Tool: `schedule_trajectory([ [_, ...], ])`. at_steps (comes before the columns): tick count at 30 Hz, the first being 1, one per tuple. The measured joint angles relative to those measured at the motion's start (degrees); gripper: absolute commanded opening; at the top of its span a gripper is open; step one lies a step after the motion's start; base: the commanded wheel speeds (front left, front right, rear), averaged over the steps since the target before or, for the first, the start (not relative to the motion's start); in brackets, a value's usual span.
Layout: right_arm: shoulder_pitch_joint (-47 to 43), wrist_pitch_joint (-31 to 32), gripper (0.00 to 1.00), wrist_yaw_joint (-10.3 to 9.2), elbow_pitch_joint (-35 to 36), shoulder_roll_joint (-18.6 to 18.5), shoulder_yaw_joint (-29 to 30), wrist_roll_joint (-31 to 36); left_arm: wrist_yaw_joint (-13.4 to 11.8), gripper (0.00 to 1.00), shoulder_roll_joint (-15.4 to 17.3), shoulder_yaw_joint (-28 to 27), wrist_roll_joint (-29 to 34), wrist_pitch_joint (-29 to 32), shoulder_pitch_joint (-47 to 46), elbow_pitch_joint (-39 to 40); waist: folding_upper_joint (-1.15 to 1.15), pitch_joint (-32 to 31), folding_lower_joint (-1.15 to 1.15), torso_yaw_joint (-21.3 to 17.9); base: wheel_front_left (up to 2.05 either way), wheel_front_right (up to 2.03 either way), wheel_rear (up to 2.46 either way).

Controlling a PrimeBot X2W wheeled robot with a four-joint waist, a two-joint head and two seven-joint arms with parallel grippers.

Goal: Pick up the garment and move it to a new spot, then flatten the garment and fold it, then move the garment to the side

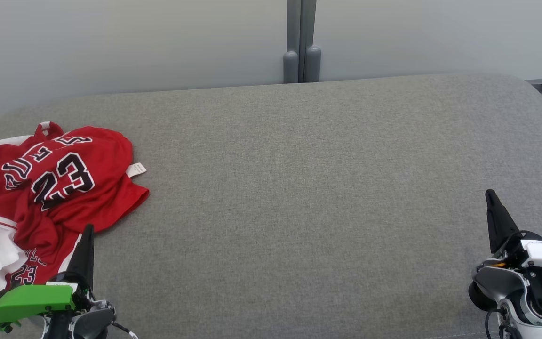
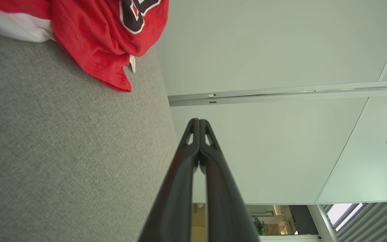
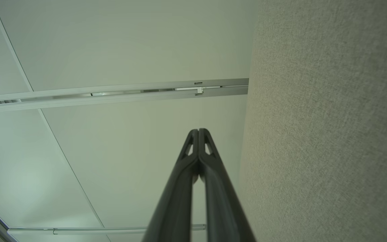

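Found left gripper (image 1: 87, 231) at near-left corner, fingers pressed together, nothing between them, tip close by the near edge of red jersey (image 1: 64, 181). Found right gripper (image 1: 490, 195) at near right, likewise pinched closed and empty, well apart from the cloth. Noted jersey lying crumpled at left end of grey padded surface (image 1: 299, 188), number 23 facing up, small white tag (image 1: 136, 169) sticking out on its right side.
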State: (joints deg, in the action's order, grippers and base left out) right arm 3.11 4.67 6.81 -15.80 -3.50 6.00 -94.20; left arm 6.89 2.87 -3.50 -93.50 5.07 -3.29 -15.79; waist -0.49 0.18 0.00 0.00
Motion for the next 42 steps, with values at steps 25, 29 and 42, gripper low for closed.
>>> schedule_trajectory([
  [25,0.0,0.2,0.0,0.0,0.0,0.0,0.1,0.0,0.0,0.0,0.0,-0.1,0.0,0.0,0.0,0.0,0.0,0.0,0.0,0.0,0.0,0.0,0.0],
  [29,0.0,0.2,0.0,0.0,0.0,0.0,0.1,0.0,0.0,0.0,0.0,-0.1,0.0,0.5,0.0,0.0,0.0,0.0,0.0,0.0,0.0,0.0,0.0],
  [42,0.0,0.2,0.0,0.0,0.0,0.0,0.2,0.0,0.0,0.0,0.0,-0.1,0.0,0.5,0.0,0.0,0.0,0.0,0.0,0.0,0.0,0.0,0.0],
])
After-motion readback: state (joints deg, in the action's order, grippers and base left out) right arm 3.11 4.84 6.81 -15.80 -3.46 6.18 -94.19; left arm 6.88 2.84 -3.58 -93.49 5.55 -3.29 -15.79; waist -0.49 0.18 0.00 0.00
